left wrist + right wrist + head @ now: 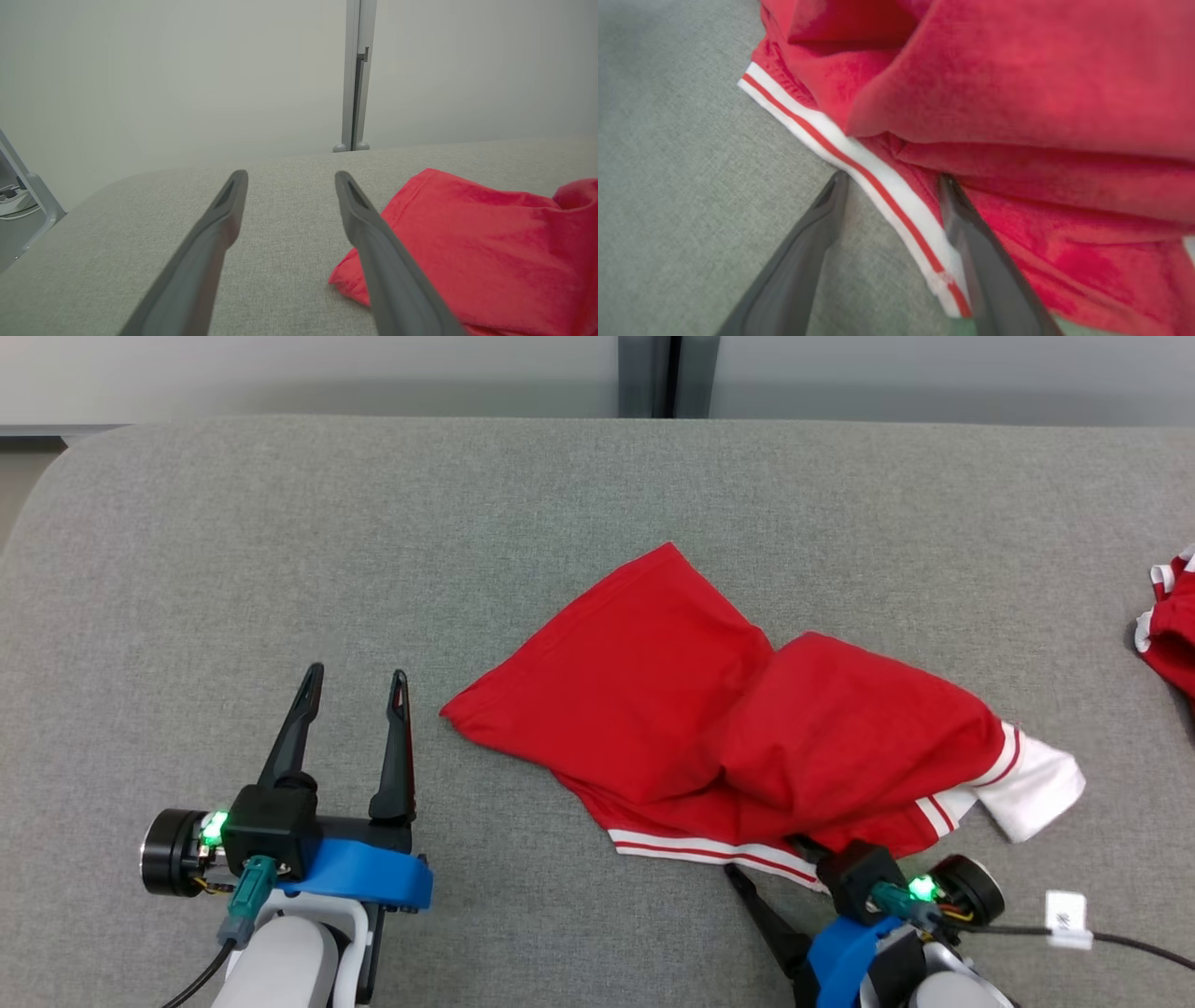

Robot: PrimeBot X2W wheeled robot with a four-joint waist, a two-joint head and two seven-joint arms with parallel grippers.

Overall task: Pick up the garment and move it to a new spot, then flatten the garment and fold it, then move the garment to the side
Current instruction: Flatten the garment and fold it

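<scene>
The right gripper [893,181] is gaping wide, straddling the striped hem [859,163] of the garment [653,691], one finger over the table [280,523], the other over red cloth. The left gripper [358,674] is also gaping wide and empty, just beside the garment's left corner. The garment is lying crumpled mid-table.

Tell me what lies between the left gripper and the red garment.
Bare grey surface separates the left gripper from the garment, as the head view shows.
</scene>
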